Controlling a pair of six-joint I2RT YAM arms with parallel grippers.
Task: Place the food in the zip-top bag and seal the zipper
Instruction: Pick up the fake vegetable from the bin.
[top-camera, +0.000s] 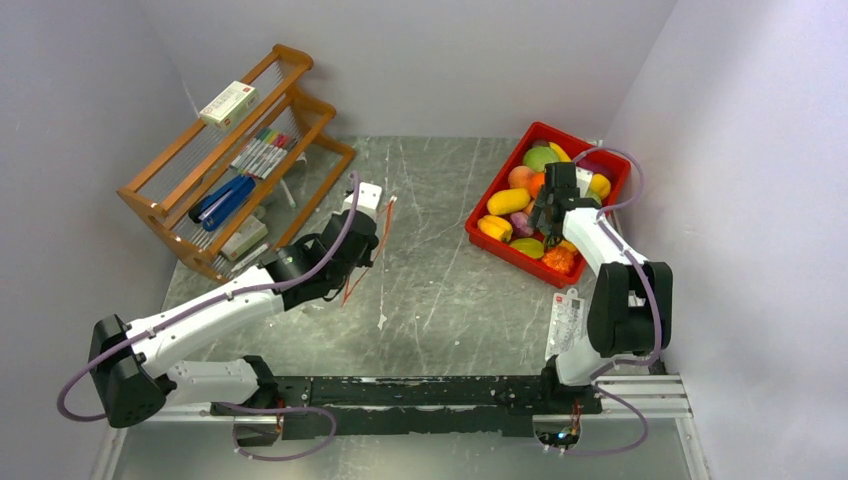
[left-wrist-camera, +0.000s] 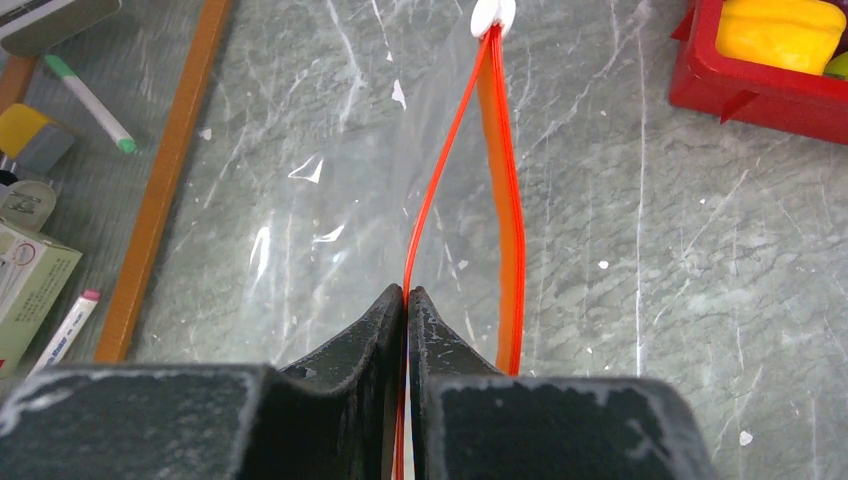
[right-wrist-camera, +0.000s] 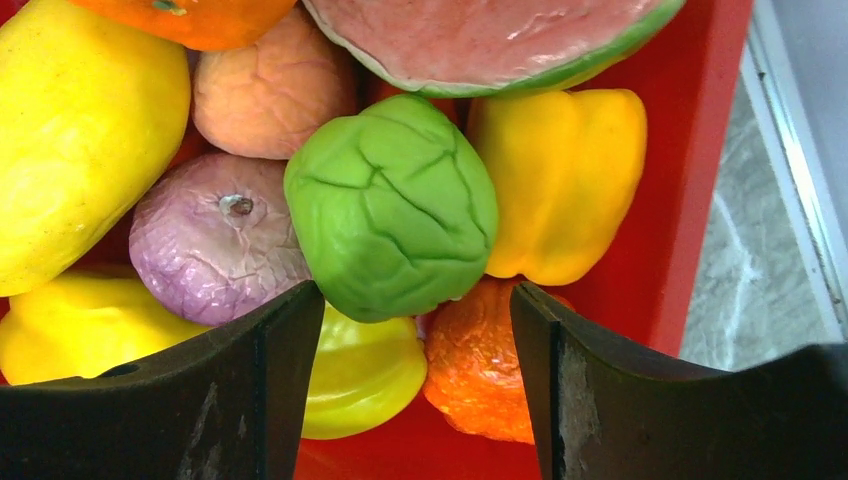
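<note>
The left gripper (left-wrist-camera: 407, 296) is pinching one lip of the zipper (left-wrist-camera: 508, 230), jaws pressed together. The bag (left-wrist-camera: 300, 220) is hanging from the left gripper, left of the red tray (right-wrist-camera: 705, 200). The right gripper (right-wrist-camera: 415, 300) is hanging spread over the food (right-wrist-camera: 80, 130) in the tray, straddling a green piece (right-wrist-camera: 390, 200).
</note>
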